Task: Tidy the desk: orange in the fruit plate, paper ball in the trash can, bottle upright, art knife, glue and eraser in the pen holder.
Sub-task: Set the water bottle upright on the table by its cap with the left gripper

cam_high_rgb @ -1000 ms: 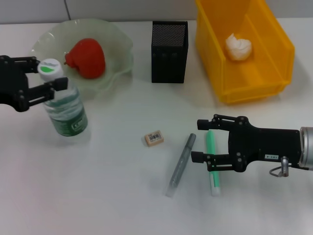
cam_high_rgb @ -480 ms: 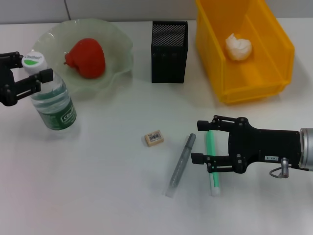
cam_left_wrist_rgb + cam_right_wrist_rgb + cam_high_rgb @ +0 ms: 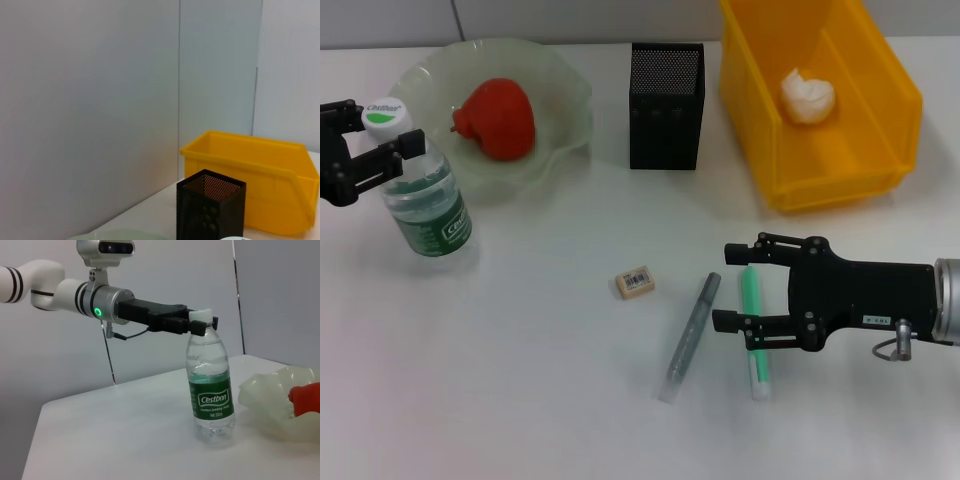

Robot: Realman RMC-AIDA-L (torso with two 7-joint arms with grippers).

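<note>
Bottle (image 3: 420,195) upright at frame left, my left gripper (image 3: 382,148) clamped at its neck. Orange plated, paper ball binned. Right gripper (image 3: 752,299) spread open around the glue (image 3: 754,333); knife (image 3: 690,335) and eraser (image 3: 634,282) remained mid-frame.

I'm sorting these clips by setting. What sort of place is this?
Probably a lab or office test bench staged as a desk: a plain white table against bare grey wall panels, set with a black mesh pen holder, a yellow bin and a fruit plate.
</note>
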